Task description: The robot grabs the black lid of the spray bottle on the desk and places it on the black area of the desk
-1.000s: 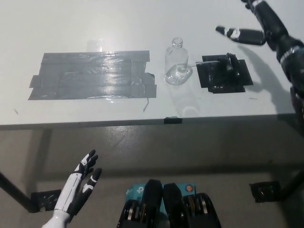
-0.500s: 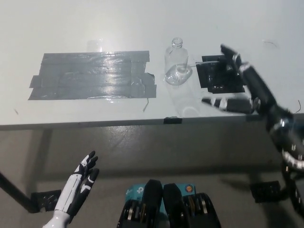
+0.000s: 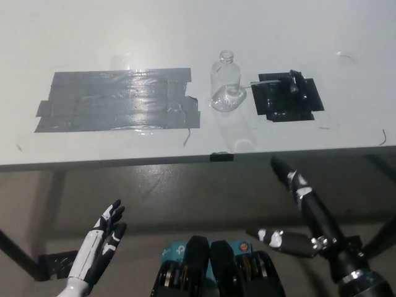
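Your black lid (image 3: pixel 296 82) lies on the black area (image 3: pixel 286 98), up near that patch's far right corner, with its thin dip tube pointing left toward the spray bottle (image 3: pixel 224 81). Nothing touches it, so the placing looks done: lid on the dark patch, exactly where the task wants it. The clear bottle stands upright just beside the patch's left edge, neck open, on the white desk (image 3: pixel 124 37). It reads as having been left in place while only the cap went across.

Look left and you have the large grey taped rectangle (image 3: pixel 117 99), well apart from the lid and playing no part here.

Now your hands. The black right hand (image 3: pixel 301 210) hangs below the desk's front edge, off the tabletop altogether, fingers spread wide and holding nothing. That low, clear position suits a hand that has let go and wants no chance of nudging the lid or tipping the bottle. Your white left hand (image 3: pixel 102 238) rests at lower left, also under the desk line, fingers apart and empty, simply parked out of the way.
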You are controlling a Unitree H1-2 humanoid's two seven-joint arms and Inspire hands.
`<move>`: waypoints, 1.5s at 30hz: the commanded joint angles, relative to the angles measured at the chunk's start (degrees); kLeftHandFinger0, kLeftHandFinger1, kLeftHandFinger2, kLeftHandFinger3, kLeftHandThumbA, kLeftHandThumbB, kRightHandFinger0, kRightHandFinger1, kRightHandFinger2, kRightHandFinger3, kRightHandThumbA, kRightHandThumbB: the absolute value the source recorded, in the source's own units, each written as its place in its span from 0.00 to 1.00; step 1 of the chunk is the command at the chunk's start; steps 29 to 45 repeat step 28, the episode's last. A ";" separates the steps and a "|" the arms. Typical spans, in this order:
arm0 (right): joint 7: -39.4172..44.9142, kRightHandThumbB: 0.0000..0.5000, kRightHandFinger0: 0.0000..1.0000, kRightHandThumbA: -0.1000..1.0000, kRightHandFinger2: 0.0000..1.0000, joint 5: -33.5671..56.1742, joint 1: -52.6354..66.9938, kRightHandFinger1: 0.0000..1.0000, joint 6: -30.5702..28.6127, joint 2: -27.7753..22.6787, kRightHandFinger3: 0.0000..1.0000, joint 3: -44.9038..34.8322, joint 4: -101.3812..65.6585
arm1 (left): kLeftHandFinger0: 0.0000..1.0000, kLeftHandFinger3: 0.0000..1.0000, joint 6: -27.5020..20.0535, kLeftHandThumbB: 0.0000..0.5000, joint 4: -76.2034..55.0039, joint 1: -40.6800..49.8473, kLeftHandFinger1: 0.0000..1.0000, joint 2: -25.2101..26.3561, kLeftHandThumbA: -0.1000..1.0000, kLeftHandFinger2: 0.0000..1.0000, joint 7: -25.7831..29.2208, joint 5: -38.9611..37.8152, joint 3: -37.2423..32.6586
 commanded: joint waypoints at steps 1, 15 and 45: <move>-1.87 0.44 1.00 0.90 1.00 -3.00 -1.43 1.00 -5.81 0.42 1.00 0.93 3.84 | 1.00 1.00 -2.58 0.06 -1.78 0.66 1.00 0.00 0.94 1.00 1.07 -0.70 0.75; -2.00 0.43 1.00 0.85 1.00 -3.12 -0.40 1.00 -7.75 0.10 1.00 0.66 9.01 | 1.00 1.00 -3.17 0.03 -3.26 2.54 1.00 0.31 0.93 1.00 1.06 0.41 0.41; -1.42 0.38 1.00 0.83 1.00 -3.14 0.50 1.00 -7.92 0.19 1.00 0.74 9.01 | 1.00 1.00 -2.95 0.00 -3.76 4.33 1.00 0.01 0.92 1.00 0.97 0.47 0.22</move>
